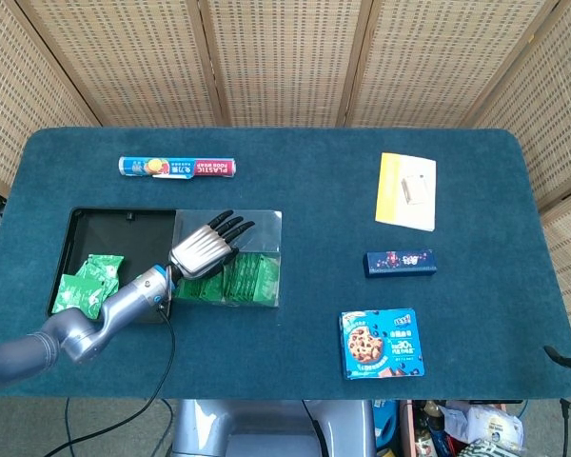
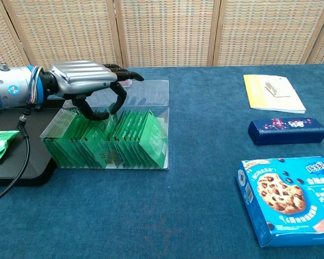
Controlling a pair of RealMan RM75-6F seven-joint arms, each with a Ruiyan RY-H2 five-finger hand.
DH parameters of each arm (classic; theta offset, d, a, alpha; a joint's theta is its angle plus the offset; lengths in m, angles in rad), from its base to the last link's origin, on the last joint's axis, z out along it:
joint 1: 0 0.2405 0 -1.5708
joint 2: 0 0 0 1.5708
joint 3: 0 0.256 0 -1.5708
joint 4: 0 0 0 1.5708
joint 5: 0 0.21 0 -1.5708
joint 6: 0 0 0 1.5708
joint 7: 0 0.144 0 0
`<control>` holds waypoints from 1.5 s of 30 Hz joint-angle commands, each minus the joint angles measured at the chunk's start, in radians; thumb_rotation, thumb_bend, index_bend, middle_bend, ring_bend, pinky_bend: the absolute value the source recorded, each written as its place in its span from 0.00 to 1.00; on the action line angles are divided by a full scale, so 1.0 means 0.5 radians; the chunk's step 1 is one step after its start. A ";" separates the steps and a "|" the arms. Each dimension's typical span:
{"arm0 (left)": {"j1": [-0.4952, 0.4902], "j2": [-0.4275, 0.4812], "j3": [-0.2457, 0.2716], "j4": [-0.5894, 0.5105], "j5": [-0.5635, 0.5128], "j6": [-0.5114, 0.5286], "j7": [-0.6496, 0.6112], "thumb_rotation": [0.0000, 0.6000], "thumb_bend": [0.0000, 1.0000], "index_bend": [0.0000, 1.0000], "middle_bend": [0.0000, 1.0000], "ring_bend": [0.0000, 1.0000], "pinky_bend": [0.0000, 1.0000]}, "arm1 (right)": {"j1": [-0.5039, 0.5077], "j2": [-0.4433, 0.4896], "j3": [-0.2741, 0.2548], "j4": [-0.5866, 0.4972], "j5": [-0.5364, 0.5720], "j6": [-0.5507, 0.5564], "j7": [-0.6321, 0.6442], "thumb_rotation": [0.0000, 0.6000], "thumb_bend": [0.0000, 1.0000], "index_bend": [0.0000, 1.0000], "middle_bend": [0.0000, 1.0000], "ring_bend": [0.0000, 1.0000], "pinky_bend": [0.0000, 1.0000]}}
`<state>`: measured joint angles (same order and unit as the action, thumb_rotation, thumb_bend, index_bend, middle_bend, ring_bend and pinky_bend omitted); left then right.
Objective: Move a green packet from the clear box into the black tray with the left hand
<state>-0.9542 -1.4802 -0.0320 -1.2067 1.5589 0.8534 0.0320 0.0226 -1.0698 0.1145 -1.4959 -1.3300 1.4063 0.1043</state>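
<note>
My left hand [image 2: 83,81] hovers over transparent plastic box [image 2: 151,91], fingers curled, gripping a green packet's top edge. Green foil packets [image 2: 124,135] packed upright inside. Risk: pinching several together, or dragging box toward black tray [image 1: 105,224] on left.

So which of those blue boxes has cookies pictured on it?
The big light-blue cookie box, nearest the table's front edge; the dark-blue box behind it is slimmer and has none.
</note>
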 commanded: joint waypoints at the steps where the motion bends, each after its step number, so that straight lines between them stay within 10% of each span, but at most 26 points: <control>1: 0.004 0.023 -0.006 -0.025 0.002 0.017 -0.006 1.00 0.48 0.71 0.00 0.00 0.00 | -0.001 0.000 0.000 -0.001 0.000 0.002 0.000 1.00 0.00 0.00 0.00 0.00 0.00; 30: 0.158 0.641 -0.127 -0.578 -0.055 0.288 0.013 1.00 0.48 0.72 0.00 0.00 0.00 | -0.004 0.000 -0.020 -0.043 -0.051 0.034 -0.044 1.00 0.00 0.00 0.00 0.00 0.00; 45: 0.620 0.762 0.060 -0.159 -0.238 0.422 -0.371 1.00 0.48 0.72 0.00 0.00 0.00 | 0.001 -0.011 -0.048 -0.087 -0.110 0.052 -0.107 1.00 0.00 0.00 0.00 0.00 0.00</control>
<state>-0.6644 -1.0910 -0.0166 -1.3182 1.4555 1.0618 -0.1271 0.0231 -1.0750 0.0903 -1.5395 -1.3850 1.4324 0.0506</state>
